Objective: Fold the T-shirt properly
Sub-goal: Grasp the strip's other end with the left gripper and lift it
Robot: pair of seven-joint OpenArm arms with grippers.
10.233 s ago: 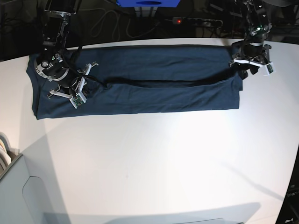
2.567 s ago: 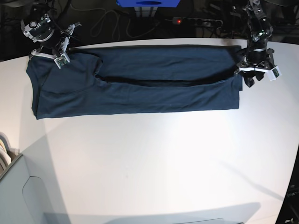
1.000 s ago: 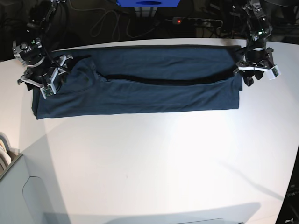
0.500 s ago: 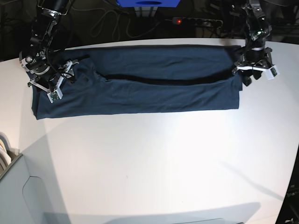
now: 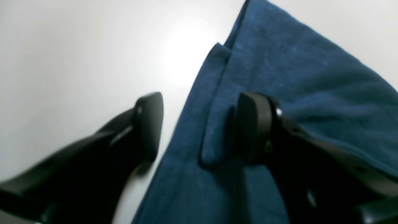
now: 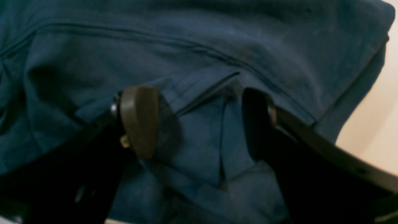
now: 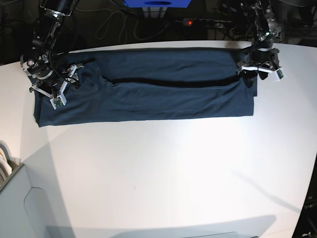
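Base view: one dark T-shirt, folded long and flat across the table, its length running between both arms. Left wrist view: left gripper, fingers spread astride the shirt's end edge, nearer that end. Right wrist view: right gripper, fingers apart above the opposite end's creased layers.

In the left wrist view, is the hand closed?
No, the fingers stand wide apart, with shirt and pale table visible between them.
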